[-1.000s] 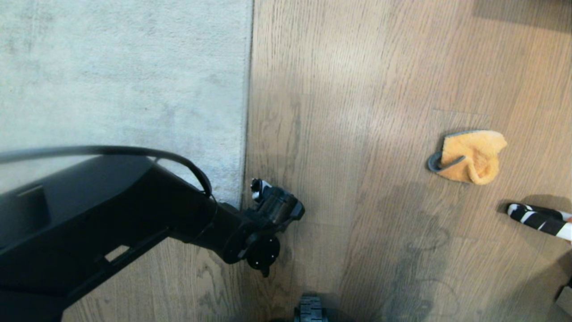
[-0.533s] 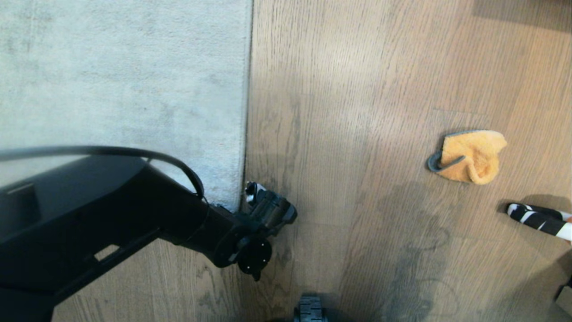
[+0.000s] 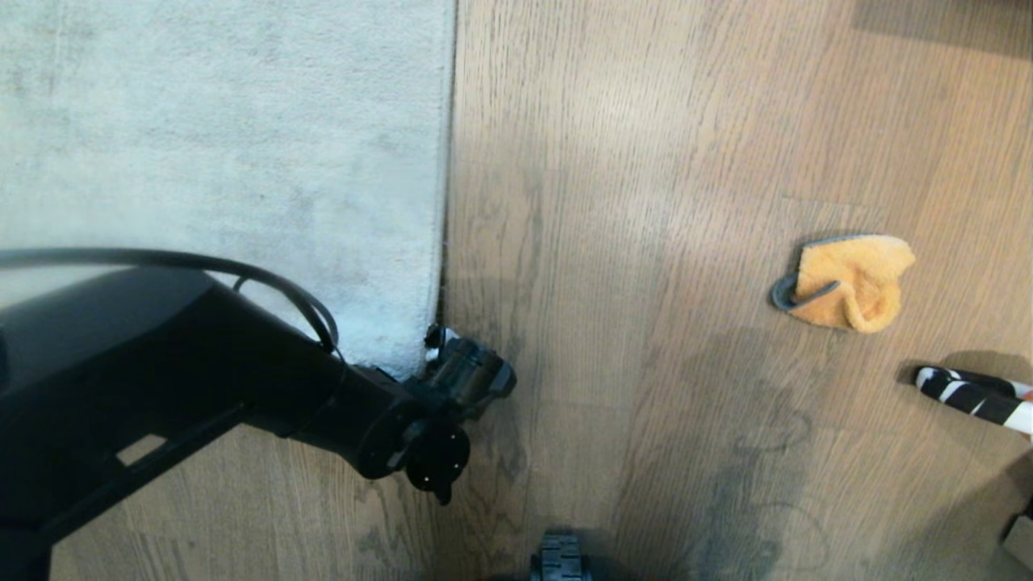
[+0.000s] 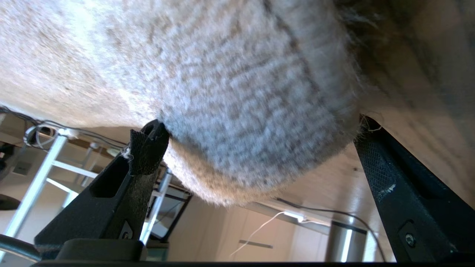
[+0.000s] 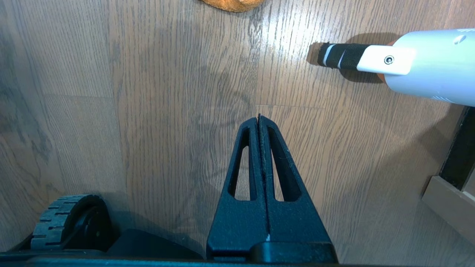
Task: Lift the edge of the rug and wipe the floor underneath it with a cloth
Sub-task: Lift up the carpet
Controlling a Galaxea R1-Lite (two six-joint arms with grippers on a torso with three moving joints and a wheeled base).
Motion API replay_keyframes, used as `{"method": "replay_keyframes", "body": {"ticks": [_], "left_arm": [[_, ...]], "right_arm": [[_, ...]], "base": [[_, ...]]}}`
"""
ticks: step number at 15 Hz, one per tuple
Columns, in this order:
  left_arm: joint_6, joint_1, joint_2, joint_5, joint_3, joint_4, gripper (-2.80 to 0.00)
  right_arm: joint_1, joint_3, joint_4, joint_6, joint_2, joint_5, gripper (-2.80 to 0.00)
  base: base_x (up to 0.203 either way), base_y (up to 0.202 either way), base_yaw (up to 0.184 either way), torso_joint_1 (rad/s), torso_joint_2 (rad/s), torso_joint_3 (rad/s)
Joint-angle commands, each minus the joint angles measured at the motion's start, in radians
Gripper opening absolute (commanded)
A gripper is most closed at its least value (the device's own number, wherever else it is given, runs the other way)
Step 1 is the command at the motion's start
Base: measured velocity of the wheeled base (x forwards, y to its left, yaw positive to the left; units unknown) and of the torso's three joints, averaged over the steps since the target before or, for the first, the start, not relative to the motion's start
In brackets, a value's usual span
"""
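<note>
The pale grey rug (image 3: 242,161) lies on the wooden floor (image 3: 605,242), and its straight rug edge (image 3: 446,202) ends in a rounded corner (image 3: 403,355). My left gripper (image 3: 442,349) is at that corner. In the left wrist view the corner (image 4: 241,92) fills the gap of the open left gripper (image 4: 256,129), with one fingertip (image 4: 148,139) against the pile and the other fingertip (image 4: 371,141) at the border. The orange cloth (image 3: 851,278) with its grey trim lies on the floor far to the right. My right gripper (image 5: 258,120) hangs shut and empty over bare planks, and a sliver of the cloth (image 5: 232,3) shows beyond it.
A white tool with a black-and-white striped tip (image 3: 972,397) lies on the floor near the cloth, its white body (image 5: 426,63) showing in the right wrist view. The base's wheel (image 3: 561,561) is at the near edge. A dark furniture foot (image 5: 456,155) stands to the right.
My left arm has swung left and slightly back, bringing the open gripper from the bare floor beside the rug onto its corner. The cloth and the right arm have not moved.
</note>
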Motion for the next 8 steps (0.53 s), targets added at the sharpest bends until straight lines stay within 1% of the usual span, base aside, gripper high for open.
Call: {"method": "replay_keyframes", "body": {"ticks": [1,4,8], "left_arm": [[0.029,0.024,-0.034,0.008,0.001,-0.001,0.0],[0.037,0.048,-0.053,0.008,0.001,-0.001,0.0],[0.038,0.063,-0.081,0.007,0.022,-0.001,0.0]], "right_arm": [[0.0,0.0,0.001,0.001,0.0,0.0,-2.8],[-0.001,0.0,0.0,0.001,0.0,-0.001,-2.8],[-0.001,0.0,0.0,0.0,0.0,0.0,-2.8]], "base": [[0.0,0.0,0.0,0.0,0.0,0.0],[0.0,0.0,0.0,0.0,0.0,0.0],[0.0,0.0,0.0,0.0,0.0,0.0]]}}
